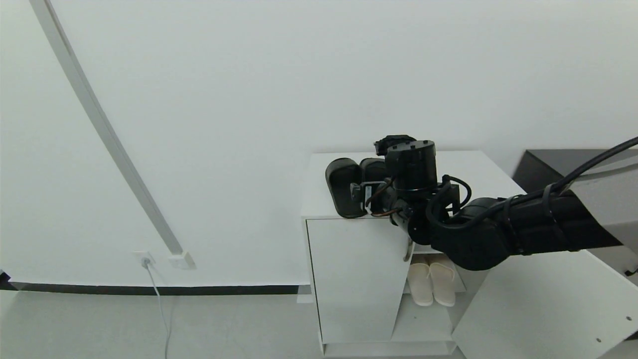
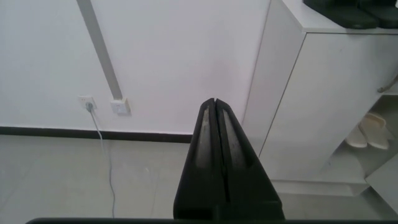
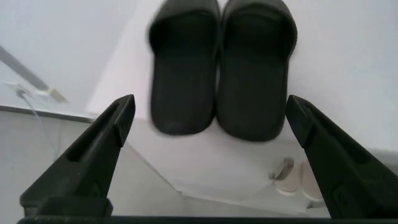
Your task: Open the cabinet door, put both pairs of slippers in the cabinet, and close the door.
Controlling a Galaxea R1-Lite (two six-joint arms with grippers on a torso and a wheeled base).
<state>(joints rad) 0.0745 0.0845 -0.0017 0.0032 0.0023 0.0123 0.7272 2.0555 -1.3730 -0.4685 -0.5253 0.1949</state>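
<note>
Head view looks down from afar at the cabinet (image 1: 359, 279), lower right; right wrist view close above it, left wrist view farther.

Cabinet (image 1: 473, 169): standing against the wall.
Right door (image 1: 538, 309): hanging open.
Black slippers (image 1: 349, 187): lying on the cabinet top.
White slippers (image 1: 431, 281): sitting on an inner shelf.
Right arm (image 1: 498, 229): hovering beside the black pair.

No readable text, label, number or sign anywhere

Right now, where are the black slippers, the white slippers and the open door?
black slippers (image 3: 186, 74): right wrist view, top of one slipper.
white slippers (image 1: 421, 284): head view, one slipper's upper.
open door (image 1: 538, 309): head view, panel middle.
</note>
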